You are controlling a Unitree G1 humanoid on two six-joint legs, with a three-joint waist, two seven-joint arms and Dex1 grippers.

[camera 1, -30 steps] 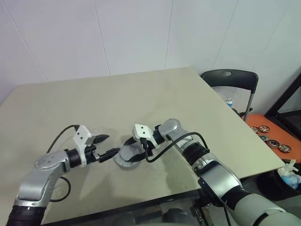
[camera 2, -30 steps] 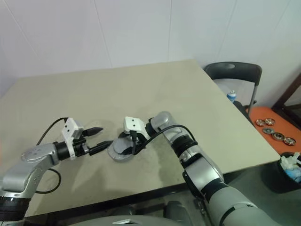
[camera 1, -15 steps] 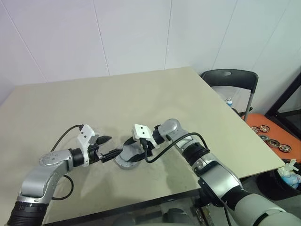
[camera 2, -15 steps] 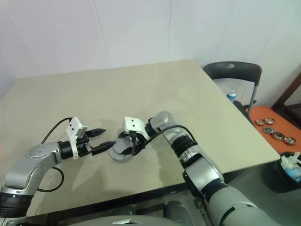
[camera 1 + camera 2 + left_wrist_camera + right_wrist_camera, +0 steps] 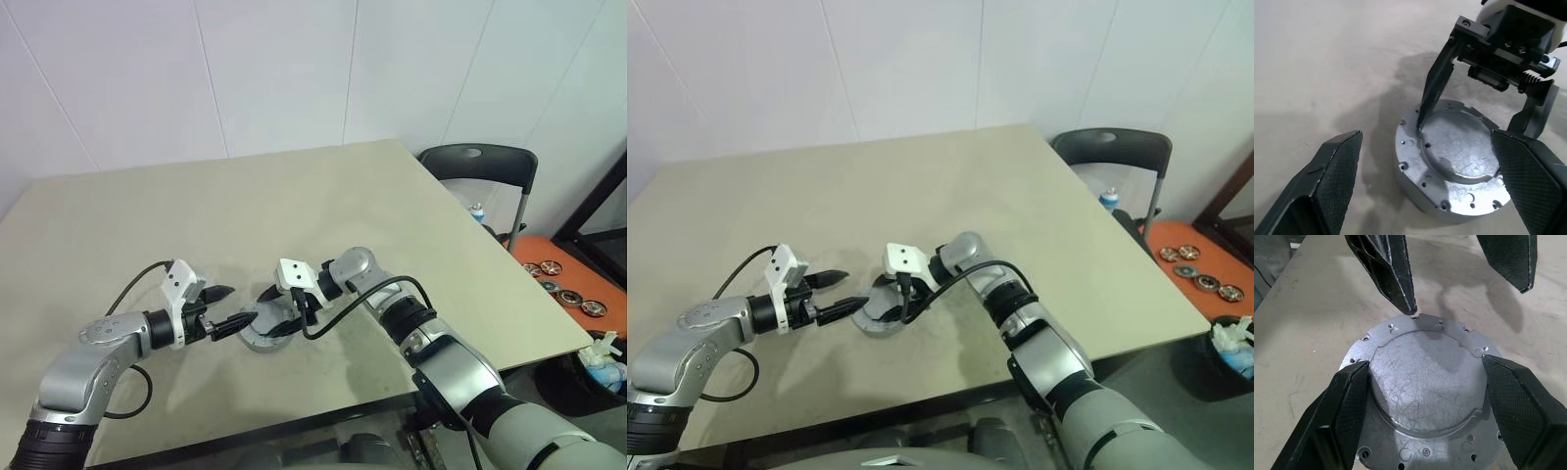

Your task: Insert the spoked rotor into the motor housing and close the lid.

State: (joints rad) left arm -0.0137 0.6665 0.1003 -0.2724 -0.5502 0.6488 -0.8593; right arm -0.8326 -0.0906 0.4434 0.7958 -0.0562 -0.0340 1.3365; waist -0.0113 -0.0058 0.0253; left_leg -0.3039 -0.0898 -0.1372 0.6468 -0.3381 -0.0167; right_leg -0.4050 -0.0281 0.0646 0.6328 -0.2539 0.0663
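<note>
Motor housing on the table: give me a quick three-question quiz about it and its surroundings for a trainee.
1. True or false: the lid lies shut on the motor housing, plain grey face up.
2. The left hand is: A) open beside the housing; B) shut on the lid; C) carrying a rotor.
3. What piece of furniture stands past the table's right corner?

Key: 1 true. 2 A. 3 a black chair.

Bare lab: table (image 5: 294,196), chair (image 5: 485,171)
</note>
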